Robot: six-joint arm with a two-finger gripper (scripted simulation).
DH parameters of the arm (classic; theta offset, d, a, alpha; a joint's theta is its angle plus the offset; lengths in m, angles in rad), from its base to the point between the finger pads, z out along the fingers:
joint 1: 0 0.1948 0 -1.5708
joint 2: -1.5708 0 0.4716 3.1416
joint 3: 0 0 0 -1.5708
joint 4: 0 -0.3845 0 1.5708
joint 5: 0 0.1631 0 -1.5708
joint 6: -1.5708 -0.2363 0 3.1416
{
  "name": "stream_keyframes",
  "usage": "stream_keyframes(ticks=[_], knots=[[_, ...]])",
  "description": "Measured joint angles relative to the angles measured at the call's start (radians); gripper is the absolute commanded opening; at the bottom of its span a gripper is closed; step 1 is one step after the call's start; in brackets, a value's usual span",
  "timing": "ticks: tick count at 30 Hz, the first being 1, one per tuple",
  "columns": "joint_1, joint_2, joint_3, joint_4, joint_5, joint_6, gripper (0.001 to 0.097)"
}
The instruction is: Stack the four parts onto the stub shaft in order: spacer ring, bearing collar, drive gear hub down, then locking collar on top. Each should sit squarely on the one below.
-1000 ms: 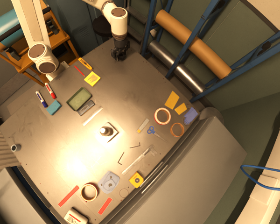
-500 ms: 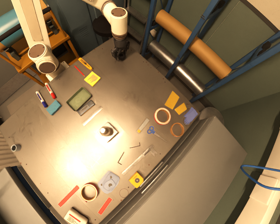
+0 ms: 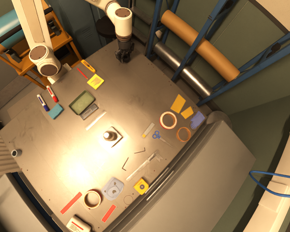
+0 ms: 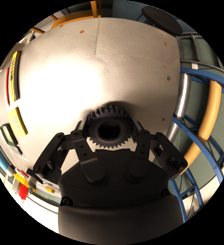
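Observation:
At the far edge of the grey table, my gripper is down on the tabletop and closed around the dark drive gear, which lies flat with its bore facing up. The stub shaft stands on its square base plate near the middle of the table, well away from me, with a pale ring-shaped part around it. From the side the gear is hidden by my fingers. I cannot make out the locking collar.
A blue rack holding a cardboard tube and a metal pipe rises just right of me. A yellow pad, utility knife and green tray lie to my left. Tape rolls, scissors and hex keys scatter the near side.

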Motion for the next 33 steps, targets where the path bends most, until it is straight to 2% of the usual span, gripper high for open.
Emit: stream_keyframes(ticks=[8, 18, 24, 33], knots=[[0.0, 0.0, 0.0, 0.0, 0.0, 0.0, 0.008], [0.0, -0.012, 0.007, -0.002, -0.022, 0.0, 0.008], [0.0, -0.051, 0.034, -0.001, -0.087, 0.0, 0.008], [0.0, -0.128, 0.106, 0.0, -0.234, 0.0, 0.008]])
